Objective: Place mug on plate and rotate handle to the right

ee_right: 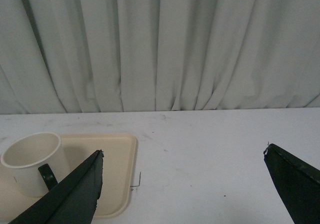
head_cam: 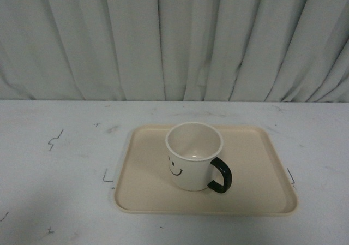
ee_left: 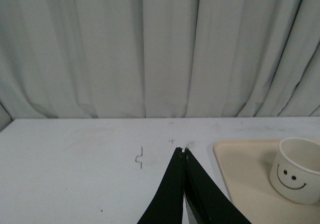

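Observation:
The cream-white mug (head_cam: pixel 192 155) with a black smiley face stands upright on the beige plate (head_cam: pixel 256 174) in the front view. Its black handle (head_cam: pixel 221 176) points to the front right. Neither gripper shows in the front view. In the left wrist view my left gripper (ee_left: pixel 182 150) is shut and empty above the table, left of the plate (ee_left: pixel 240 169) and the mug (ee_left: pixel 298 170). In the right wrist view my right gripper (ee_right: pixel 183 154) is wide open and empty, right of the plate (ee_right: pixel 117 174), the mug (ee_right: pixel 33 161) and its handle (ee_right: pixel 47 176).
A white table (head_cam: pixel 60 190) with small black corner marks (head_cam: pixel 106 175) around the plate. A pale pleated curtain (head_cam: pixel 174 37) hangs behind the table's far edge.

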